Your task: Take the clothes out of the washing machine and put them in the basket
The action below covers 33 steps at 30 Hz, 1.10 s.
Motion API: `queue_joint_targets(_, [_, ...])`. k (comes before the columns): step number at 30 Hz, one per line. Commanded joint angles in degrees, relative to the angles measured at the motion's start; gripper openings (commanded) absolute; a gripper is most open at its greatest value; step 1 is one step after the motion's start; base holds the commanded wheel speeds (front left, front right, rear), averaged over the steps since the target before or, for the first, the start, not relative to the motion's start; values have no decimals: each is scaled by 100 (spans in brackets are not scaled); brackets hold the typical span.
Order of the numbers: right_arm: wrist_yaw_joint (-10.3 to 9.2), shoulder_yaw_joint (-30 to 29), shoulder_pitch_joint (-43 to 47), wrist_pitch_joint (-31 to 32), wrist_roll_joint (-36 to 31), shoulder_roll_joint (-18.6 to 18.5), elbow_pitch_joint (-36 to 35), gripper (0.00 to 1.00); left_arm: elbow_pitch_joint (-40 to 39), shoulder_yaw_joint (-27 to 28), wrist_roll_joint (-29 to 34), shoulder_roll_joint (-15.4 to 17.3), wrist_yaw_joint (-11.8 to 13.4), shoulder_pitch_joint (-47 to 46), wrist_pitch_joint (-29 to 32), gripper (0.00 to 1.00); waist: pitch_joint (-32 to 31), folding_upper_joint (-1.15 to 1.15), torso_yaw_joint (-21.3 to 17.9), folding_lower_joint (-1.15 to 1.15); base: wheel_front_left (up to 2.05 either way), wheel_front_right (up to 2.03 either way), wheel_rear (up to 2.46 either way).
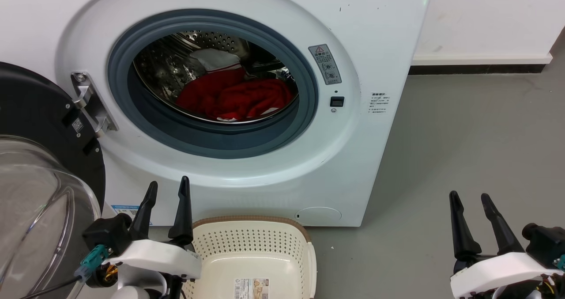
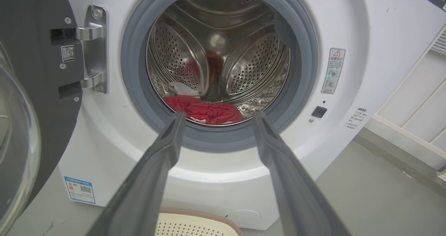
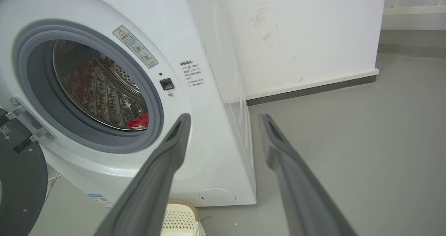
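The white washing machine (image 1: 247, 175) stands open, its black-framed glass door (image 1: 39, 193) swung out to the left. Red clothes (image 1: 236, 98) with a white patch lie heaped at the bottom of the steel drum; they also show as clothes (image 2: 205, 111) and clothes (image 3: 139, 121) in the wrist views. The cream basket (image 1: 254, 228) sits on the floor right below the porthole, with nothing showing inside. My left gripper (image 1: 167, 191) hangs open beside the basket's left rim, holding nothing. My right gripper (image 1: 470, 200) is open over bare floor, to the right of the machine.
Grey floor (image 1: 463, 135) stretches right of the machine to a white wall with a dark skirting (image 1: 476, 68). The door's steel hinge (image 1: 90, 102) juts out left of the porthole. The glass door bulges close beside my left arm.
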Motion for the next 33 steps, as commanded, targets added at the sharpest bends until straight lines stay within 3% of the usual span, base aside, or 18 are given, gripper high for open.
queue_joint_targets(1, [-2,3,25,-33,-168,-13,-90,100,-16,-14,147,23,31,-95,-53,100,-2,0,-1,0,0,0,0])
queue_joint_targets(33, [-2,27,198,-182,-1497,-12,-298,100,400,38,1491,-12,63,-86,-443,100,-24,0,-11,0,0,0,0])
